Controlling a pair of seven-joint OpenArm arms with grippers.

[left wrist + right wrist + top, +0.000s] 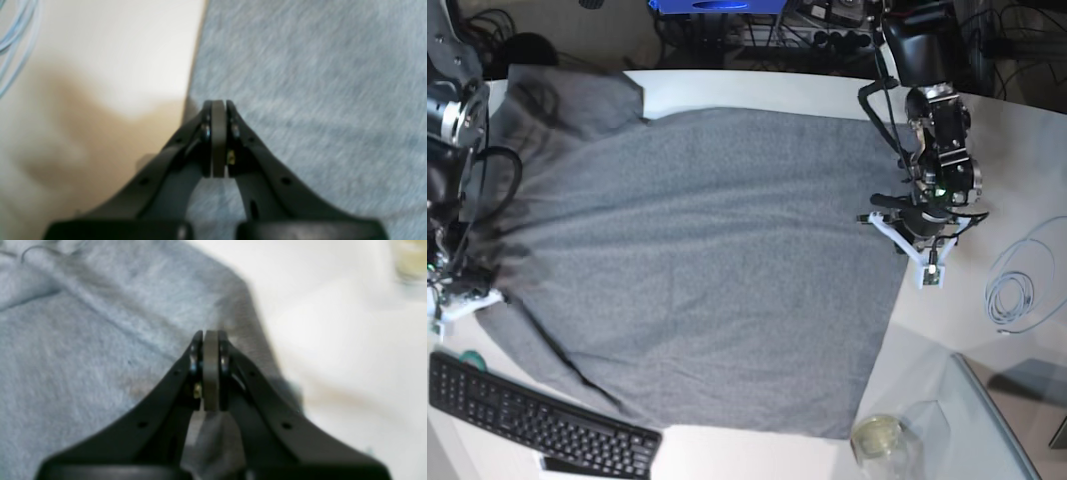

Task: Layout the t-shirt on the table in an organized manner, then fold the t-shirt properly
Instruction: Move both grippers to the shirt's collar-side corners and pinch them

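The heather-grey t-shirt (717, 260) lies spread flat over the white table (757, 85). My left gripper (917, 245) is at its right edge. In the left wrist view the gripper (218, 104) is shut with its tips right on the edge of the t-shirt (317, 100), and the table (100, 50) lies to the left. My right gripper (472, 290) is at the shirt's left edge. In the right wrist view it (210, 333) is shut, with t-shirt (83, 356) fabric bunched under the pads and the table (333, 323) to the right. That side is blurred.
A black keyboard (537, 420) lies at the front left, touching the shirt's corner. A glass jar (877, 437) and a clear glass panel (992, 420) are at the front right. A pale blue coiled cable (1012, 290) lies right of the left arm, also in the left wrist view (13, 36).
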